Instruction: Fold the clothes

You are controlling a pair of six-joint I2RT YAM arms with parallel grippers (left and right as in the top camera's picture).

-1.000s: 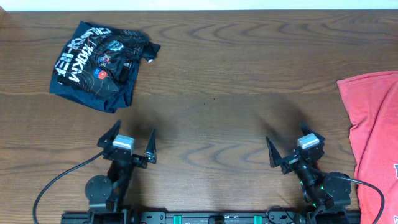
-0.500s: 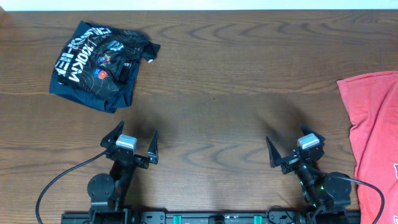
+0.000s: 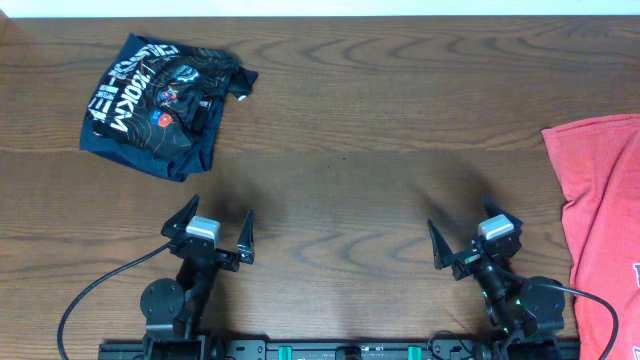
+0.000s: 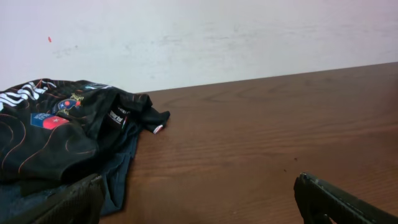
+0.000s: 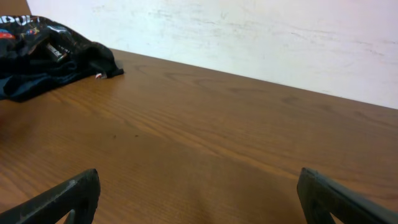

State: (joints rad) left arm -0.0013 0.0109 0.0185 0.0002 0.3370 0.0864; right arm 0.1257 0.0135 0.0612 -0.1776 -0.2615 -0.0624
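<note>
The clothes to fold are chiefly a crumpled black jersey [image 3: 158, 98] with white lettering and thin orange lines, lying at the table's far left on a navy garment [image 3: 190, 158]. The left wrist view shows this jersey [image 4: 59, 134] ahead and to the left. In the right wrist view the jersey [image 5: 46, 53] is far off at the upper left. A red T-shirt [image 3: 600, 210] lies at the right edge. My left gripper [image 3: 220, 210] stands open near the front edge, well short of the jersey, and in its own view the left gripper [image 4: 199, 186] is empty. My right gripper [image 3: 460, 217] is open over bare wood, also empty [image 5: 199, 177].
The brown wooden table [image 3: 350, 120] ends at a white wall [image 4: 199, 37] at the back. A black cable [image 3: 95, 290] loops from the left arm's base. The red T-shirt runs off the table's right and front edges.
My left gripper has barely moved. The right arm and the clothes have not moved.
</note>
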